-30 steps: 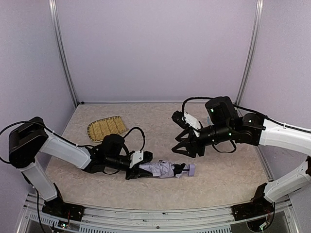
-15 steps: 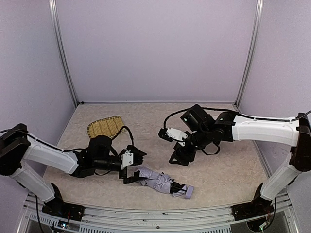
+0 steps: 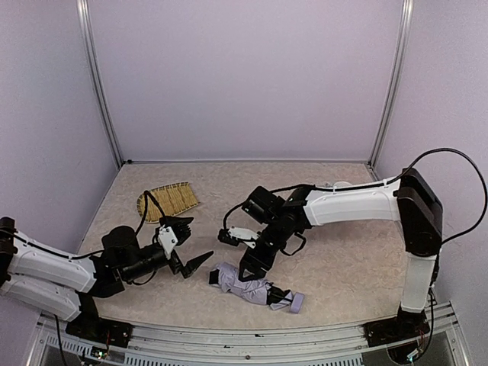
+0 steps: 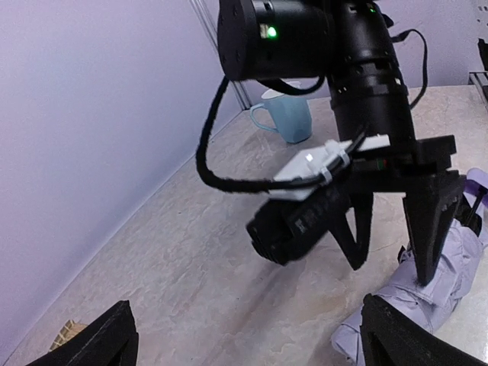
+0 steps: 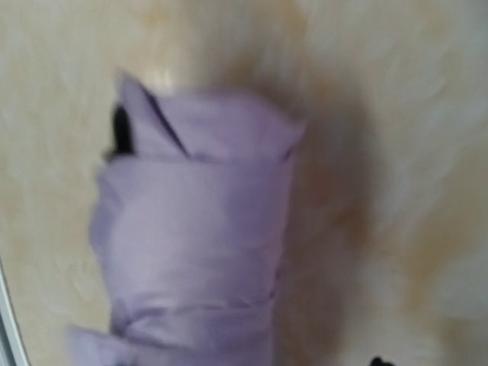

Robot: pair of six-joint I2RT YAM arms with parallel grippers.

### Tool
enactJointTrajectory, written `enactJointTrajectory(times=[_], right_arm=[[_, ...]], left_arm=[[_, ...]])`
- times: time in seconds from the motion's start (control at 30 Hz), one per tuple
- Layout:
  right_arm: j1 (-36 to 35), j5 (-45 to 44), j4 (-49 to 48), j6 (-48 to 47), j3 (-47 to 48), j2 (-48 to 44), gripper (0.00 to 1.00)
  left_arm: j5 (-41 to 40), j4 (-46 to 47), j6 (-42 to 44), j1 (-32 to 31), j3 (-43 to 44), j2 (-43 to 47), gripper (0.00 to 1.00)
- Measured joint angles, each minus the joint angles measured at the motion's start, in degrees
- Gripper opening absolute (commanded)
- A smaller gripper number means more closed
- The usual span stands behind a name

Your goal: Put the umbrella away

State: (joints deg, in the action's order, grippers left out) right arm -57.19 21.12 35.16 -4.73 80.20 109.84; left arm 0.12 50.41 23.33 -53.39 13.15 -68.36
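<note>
Straw tray flat, left; blue mug upright.

Overhead, wrist close-ups — shared umbrella

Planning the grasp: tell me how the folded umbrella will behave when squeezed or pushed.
The umbrella lies in loose, wrinkled fabric folds, so it will probably squash and shift before jaws meet anything firm. The bundle looks roughly round, so a sideways push may roll it. Its small handle looks rigid, likely the surer hold.
</note>
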Motion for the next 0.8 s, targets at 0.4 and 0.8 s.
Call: enactJointTrajectory(times=[0.4, 0.8], right_arm=[[-3.26, 6.73, 6.23, 1.84, 7.23, 11.8, 0.55], [-5.7, -0.9, 18.78, 0.31, 19.12, 16.92, 0.0]], left_arm=[[-2.82, 1.42, -0.57, -1.62, -0.96, -0.83, 0.99], [-10.69, 2.8, -0.66, -1.68, -1.03, -1.7, 0.99]])
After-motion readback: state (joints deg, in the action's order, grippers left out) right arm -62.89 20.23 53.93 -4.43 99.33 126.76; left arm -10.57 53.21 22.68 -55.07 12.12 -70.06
